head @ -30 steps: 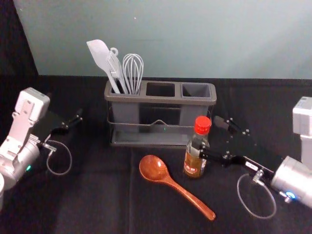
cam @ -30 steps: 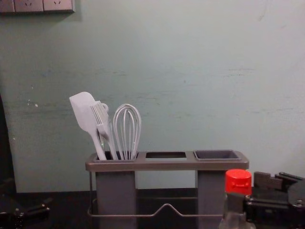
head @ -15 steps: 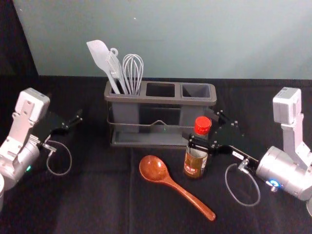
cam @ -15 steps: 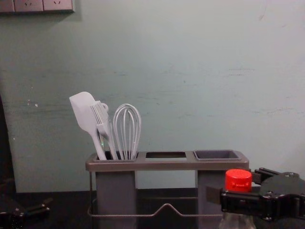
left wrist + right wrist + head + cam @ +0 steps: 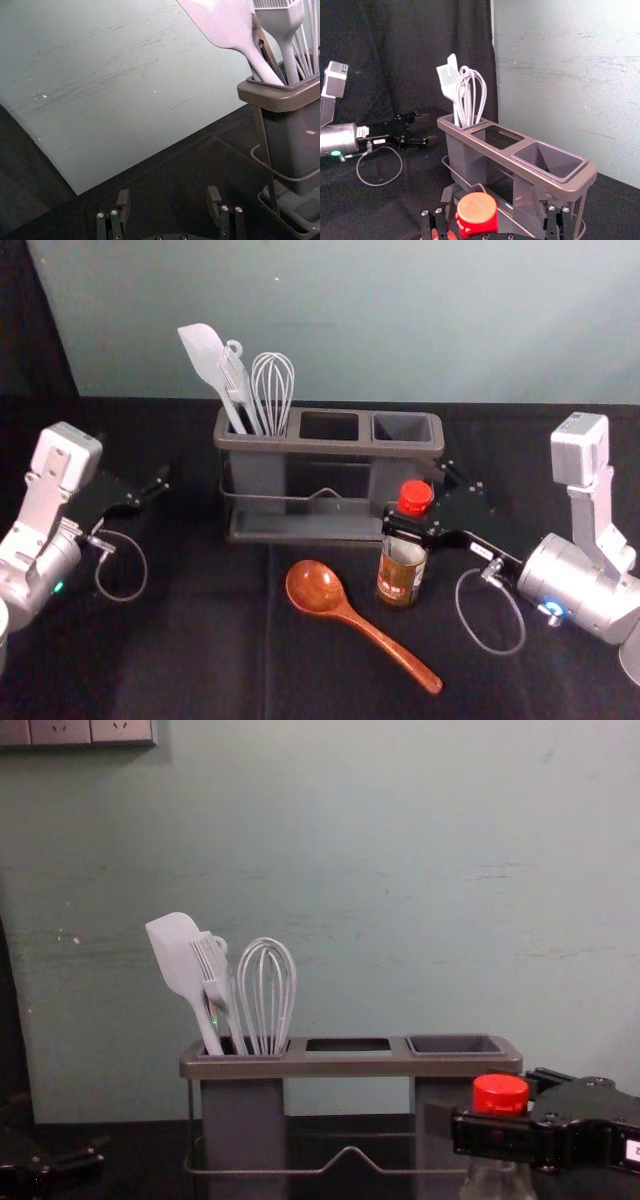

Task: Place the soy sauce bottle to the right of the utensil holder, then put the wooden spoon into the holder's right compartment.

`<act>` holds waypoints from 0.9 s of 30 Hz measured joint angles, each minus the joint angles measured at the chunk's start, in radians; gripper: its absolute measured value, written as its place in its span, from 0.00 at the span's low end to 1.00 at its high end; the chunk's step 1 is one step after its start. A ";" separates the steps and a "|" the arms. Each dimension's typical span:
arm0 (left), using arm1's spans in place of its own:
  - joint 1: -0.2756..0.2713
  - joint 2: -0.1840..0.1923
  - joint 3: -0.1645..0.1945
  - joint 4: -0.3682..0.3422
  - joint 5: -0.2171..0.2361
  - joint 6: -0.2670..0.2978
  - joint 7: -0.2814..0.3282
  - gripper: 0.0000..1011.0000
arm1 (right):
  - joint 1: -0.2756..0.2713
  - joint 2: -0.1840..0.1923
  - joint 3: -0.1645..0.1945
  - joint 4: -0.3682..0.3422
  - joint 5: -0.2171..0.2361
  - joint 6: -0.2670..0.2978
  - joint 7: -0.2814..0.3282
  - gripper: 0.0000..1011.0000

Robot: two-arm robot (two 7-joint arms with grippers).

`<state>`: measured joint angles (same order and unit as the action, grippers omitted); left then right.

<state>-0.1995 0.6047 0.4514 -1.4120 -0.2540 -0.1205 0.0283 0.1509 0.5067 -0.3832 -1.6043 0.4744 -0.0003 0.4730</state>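
One utensil holder (image 5: pixel 330 446) across the upper middle of the head view. Right gripper (image 5: pixel 412 496) right of centre with jaws spread, left gripper (image 5: pixel 169 192) parked at far left with jaws apart too. Wooden spoon (image 5: pixel 318 587) lower middle, for later. Soy sauce bottle (image 5: pixel 400 578) upright between the right jaws. Probably step one, so next: pinch, lift, carry right.

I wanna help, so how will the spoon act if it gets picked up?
The spoon looks wooden, so it's probably stiff and light. Its shiny surface might feel slippery. Held by the thin handle, its wide bowl could dip.
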 joint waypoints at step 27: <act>0.000 0.000 0.000 0.000 0.000 0.000 0.000 0.99 | -0.003 0.003 0.001 -0.004 0.001 -0.001 0.001 0.38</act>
<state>-0.1996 0.6047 0.4514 -1.4120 -0.2539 -0.1205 0.0283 0.1482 0.5097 -0.3822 -1.6084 0.4757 -0.0014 0.4741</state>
